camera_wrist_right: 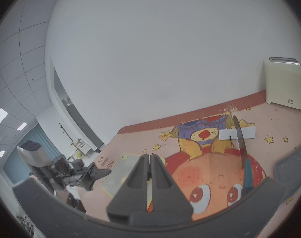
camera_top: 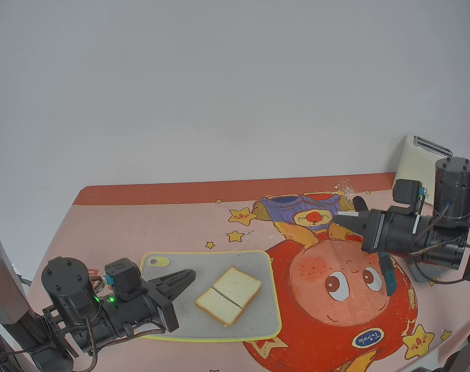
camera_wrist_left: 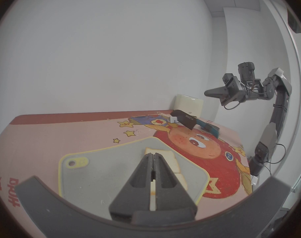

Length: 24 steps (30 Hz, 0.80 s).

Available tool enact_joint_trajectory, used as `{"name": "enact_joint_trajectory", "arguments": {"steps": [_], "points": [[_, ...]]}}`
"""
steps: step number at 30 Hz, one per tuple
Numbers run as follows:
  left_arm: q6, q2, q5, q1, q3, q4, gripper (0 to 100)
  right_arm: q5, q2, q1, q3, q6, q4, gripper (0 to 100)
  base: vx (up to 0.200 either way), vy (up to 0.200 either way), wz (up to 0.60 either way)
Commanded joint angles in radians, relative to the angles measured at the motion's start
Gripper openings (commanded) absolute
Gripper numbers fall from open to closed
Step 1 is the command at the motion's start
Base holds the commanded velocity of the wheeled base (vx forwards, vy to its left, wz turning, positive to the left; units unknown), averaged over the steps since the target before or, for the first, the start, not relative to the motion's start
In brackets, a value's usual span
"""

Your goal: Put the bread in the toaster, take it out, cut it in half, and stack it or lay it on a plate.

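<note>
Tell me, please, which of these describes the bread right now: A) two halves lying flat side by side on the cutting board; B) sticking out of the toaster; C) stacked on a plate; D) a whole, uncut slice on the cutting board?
A: the bread lies flat on the cutting board with a clear cut line running across it, so its two halves sit next to each other.

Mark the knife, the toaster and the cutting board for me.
knife point(camera_wrist_right: 242, 149), right wrist view, middle of the dark blade.
toaster point(camera_wrist_right: 284, 83), right wrist view, front face of its cream body.
cutting board point(camera_top: 258, 319), head view, bare grey surface near its yellow rim.
</note>
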Motion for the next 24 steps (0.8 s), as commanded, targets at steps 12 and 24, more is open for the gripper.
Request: {"name": "enact_joint_trajectory", "arguments": {"steps": [12, 24], "points": [[0.064, -0.376, -0.002, -0.014, -0.198, 0.826, 0, -0.006, 0.108, 0.115, 0.063, -0.004, -0.005, 0, 0.000, 0.000, 0.00], [0.061, -0.362, -0.123, -0.012, -0.217, 0.935, 0, -0.006, 0.268, 0.152, -0.002, -0.037, -0.012, 0, 0.000, 0.000, 0.00]]}}
